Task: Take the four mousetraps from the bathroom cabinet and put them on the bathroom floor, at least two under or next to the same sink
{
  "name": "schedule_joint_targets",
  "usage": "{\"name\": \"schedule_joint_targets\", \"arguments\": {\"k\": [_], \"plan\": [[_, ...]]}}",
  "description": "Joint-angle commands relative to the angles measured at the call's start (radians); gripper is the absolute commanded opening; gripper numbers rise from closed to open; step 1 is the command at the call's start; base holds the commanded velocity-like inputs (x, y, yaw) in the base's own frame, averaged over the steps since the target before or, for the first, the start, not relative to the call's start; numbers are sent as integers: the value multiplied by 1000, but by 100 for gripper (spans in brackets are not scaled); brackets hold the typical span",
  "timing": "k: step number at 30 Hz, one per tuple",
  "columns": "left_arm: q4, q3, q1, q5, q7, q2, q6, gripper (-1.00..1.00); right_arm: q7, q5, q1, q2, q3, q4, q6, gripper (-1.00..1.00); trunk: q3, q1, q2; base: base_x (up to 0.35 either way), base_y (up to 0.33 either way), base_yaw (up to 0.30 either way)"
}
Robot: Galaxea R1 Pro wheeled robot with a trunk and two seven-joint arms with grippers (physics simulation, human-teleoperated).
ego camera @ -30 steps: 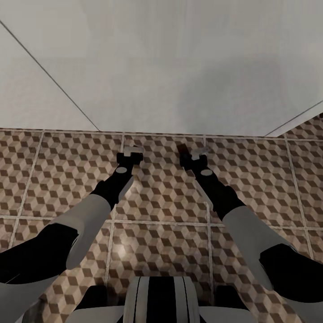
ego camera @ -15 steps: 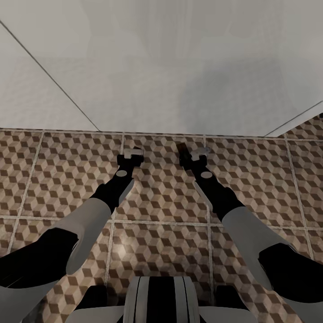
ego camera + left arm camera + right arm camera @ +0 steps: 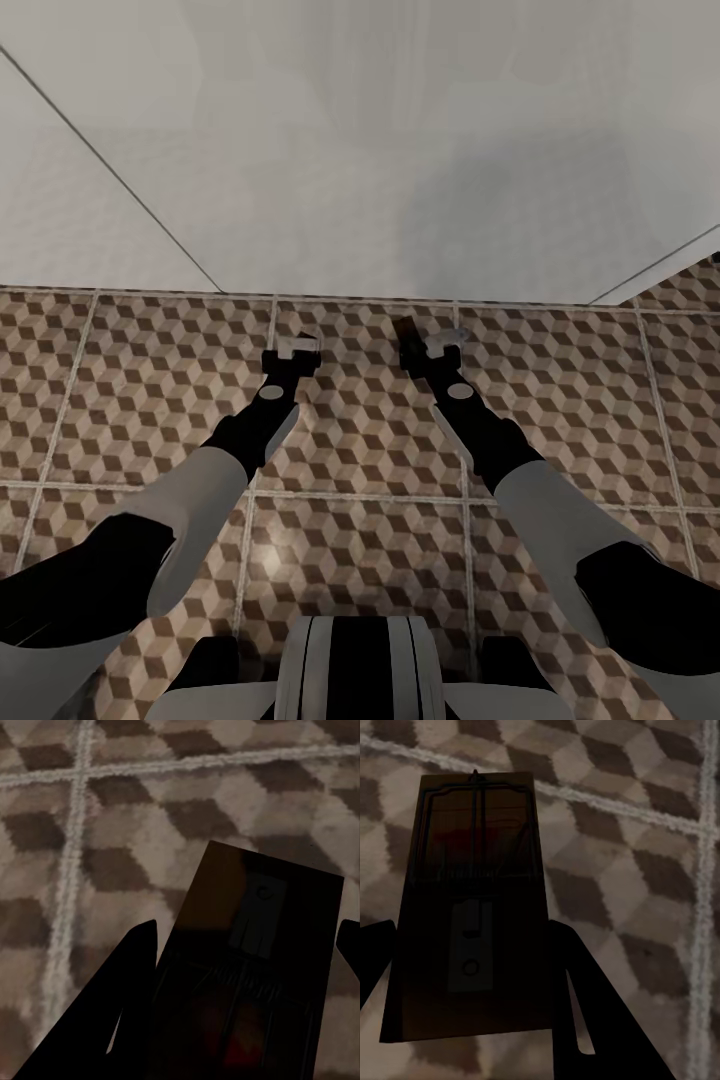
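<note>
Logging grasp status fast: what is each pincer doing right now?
Left pincer: shut on a flat brown wooden mousetrap.
Right pincer: shut on a second brown wooden mousetrap.

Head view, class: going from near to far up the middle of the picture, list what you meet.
Robot's trunk → patterned bathroom floor → left hand and right hand, level with each other, the right hand holding a mousetrap → white wall panel.

Probably bathroom; cube-patterned floor tiles (image 3: pixel 360 460)
</note>
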Motion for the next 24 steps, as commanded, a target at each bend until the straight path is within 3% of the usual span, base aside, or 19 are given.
{"name": "schedule_joint_targets", "arguments": {"k": [1, 14, 24], "plan": [[1, -8, 0, 1, 10, 1, -2, -100, -12, -9, -1, -1, 6, -1, 4, -100, 0, 0, 0, 0, 0, 0], [-1, -8, 0, 1, 10, 1, -2, -100, -12, -11, 0, 0, 7, 11, -14, -100, 0, 0, 0, 46, 21, 0], [0, -8, 0, 1, 10, -1, -2, -100, -11, -11, -1, 7, 8, 117, -80, -100, 0, 0, 0, 7, 4, 0]]}}
